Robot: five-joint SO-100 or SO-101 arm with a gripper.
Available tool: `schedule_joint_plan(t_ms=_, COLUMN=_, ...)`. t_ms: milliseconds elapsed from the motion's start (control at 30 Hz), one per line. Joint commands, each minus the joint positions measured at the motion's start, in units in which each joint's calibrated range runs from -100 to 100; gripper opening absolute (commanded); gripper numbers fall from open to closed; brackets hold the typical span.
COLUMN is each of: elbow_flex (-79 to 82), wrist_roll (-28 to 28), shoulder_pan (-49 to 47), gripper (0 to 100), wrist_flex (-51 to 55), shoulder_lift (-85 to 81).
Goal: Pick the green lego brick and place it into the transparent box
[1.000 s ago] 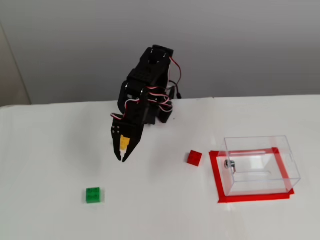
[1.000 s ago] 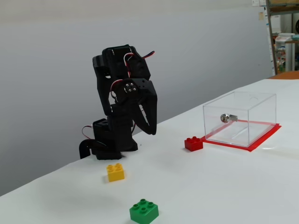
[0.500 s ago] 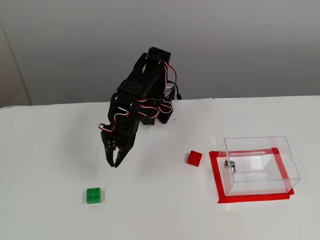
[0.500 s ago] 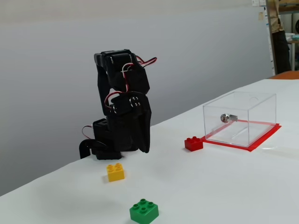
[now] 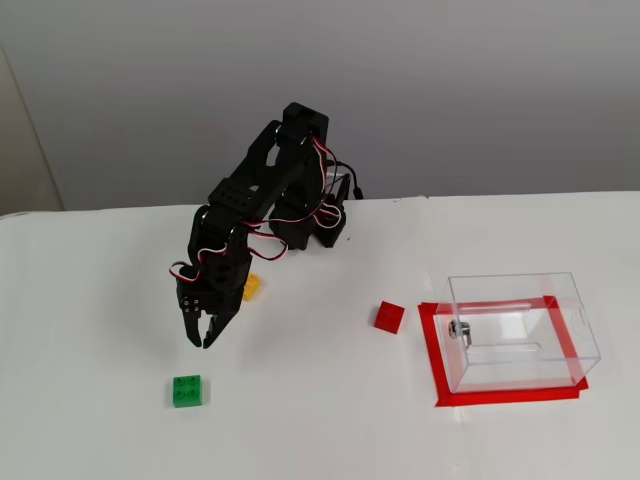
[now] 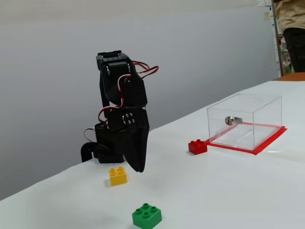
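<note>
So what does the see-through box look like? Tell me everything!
The transparent box is a clear, plastic-looking rectangle with thin walls, much bigger than the bricks. A small shiny metal fitting sits on one wall. It looks empty and stands upright on the white table, inside a frame of red tape. The red brick lies just outside it, near the tape, apparently not touching the box. The arm is far from it.
</note>
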Motion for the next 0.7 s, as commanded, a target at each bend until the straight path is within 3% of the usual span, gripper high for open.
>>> schedule_joint_plan(t_ms=0, elbow_flex=-5.19, wrist_roll=1.32, shoulder_pan=0.04, gripper=6, wrist_flex=-0.15, shoulder_lift=1.94)
schedule_joint_plan(t_ms=333, elbow_flex=-8.17, wrist_roll=3.41, shoulder_pan=-0.56, gripper=31, wrist_flex=-0.06, shoulder_lift=7.54)
schedule_joint_plan(t_ms=667, elbow_flex=-8.17, wrist_roll=3.25, shoulder_pan=-0.78, gripper=32, wrist_flex=-2.15, shoulder_lift=11.36)
